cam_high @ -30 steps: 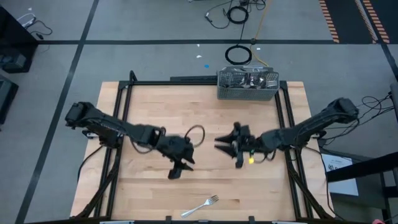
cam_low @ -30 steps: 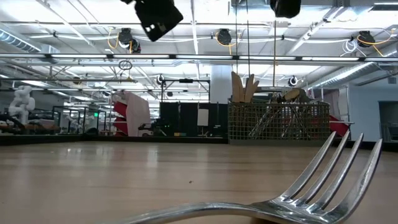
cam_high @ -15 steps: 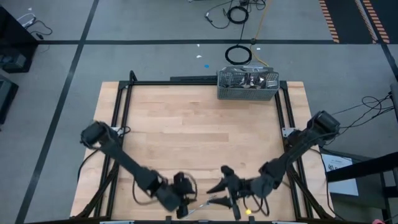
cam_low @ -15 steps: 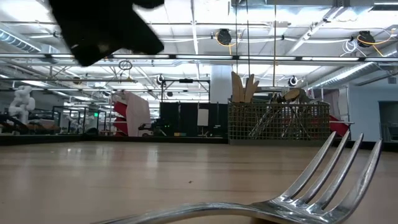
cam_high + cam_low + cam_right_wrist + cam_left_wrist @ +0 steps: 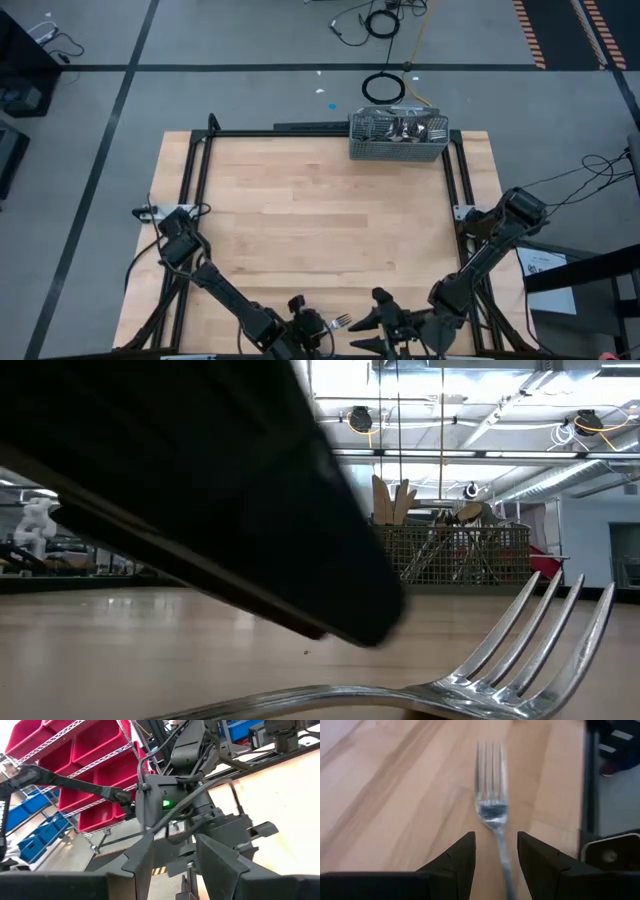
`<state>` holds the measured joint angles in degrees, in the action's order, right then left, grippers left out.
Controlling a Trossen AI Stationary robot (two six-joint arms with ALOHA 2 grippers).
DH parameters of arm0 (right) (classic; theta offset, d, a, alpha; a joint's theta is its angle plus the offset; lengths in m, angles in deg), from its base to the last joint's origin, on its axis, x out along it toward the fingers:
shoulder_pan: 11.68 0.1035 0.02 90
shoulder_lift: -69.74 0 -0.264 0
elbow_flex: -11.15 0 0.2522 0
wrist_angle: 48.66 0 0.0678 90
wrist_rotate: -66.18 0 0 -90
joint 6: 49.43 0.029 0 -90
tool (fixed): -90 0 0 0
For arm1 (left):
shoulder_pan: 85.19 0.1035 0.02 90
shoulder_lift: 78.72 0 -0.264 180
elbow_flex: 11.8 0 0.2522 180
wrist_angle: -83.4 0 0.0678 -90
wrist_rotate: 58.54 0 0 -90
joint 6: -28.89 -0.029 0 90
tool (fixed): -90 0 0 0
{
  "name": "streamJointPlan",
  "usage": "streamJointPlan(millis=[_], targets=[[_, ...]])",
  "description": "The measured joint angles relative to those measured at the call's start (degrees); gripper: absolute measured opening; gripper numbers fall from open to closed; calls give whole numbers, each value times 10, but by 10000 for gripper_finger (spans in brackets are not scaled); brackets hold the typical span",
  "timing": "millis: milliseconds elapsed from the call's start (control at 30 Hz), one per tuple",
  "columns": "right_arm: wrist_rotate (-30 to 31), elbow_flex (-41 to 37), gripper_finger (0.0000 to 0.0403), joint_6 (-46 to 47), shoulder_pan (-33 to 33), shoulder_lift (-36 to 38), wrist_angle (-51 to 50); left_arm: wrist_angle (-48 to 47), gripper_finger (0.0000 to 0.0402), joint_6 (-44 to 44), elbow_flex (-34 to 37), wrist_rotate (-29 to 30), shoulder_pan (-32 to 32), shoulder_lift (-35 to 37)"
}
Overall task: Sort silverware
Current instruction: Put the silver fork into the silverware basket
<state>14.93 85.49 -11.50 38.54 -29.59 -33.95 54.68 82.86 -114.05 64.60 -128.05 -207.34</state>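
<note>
One piece of silverware, a shiny fork, lies flat on the wooden table by the near edge; the low view shows its tines close up. My left gripper is open and slants down over the fork's handle, with one finger on each side and not touching it. In the high view my left gripper sits just left of the tines. My right gripper is open and holds nothing, level, just right of the fork, facing the left arm. The grey mesh caddy stands at the far edge with cutlery in it.
The table's near edge lies right beside both grippers. My left arm's dark body fills much of the low view. Black frame rails run along the table's left and right sides. Bare wood stretches between the fork and the caddy.
Both arms have swung from the table's middle toward the near edge and down, closing in on the fork from either side. My left gripper has tipped downward and rolled, ending astride the fork's handle. The fork has stayed where it was.
</note>
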Motion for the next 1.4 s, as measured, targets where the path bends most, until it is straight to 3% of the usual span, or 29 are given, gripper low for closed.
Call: streamJointPlan(millis=[333, 633, 733, 900, 1167, 1400], targets=[[51, 0, 138, 17, 35, 0, -9, -1, 152, -16, -13, -19, -1, -8], [83, 0, 138, 15, 47, 1, -8, -46, 150, 53, -15, -53, 3, -36], [83, 0, 138, 15, 47, 1, -9, -52, 123, 52, -15, -52, 1, -36], [96, 0, 138, 5, 47, 1, -9, -56, 27, 51, -13, -53, 6, -33], [111, 0, 138, -1, 34, 1, -23, -73, 16, -85, -7, -110, 53, 23], [282, 0, 138, -19, 31, 35, -63, -122, 15, -221, -10, -101, 125, 143]])
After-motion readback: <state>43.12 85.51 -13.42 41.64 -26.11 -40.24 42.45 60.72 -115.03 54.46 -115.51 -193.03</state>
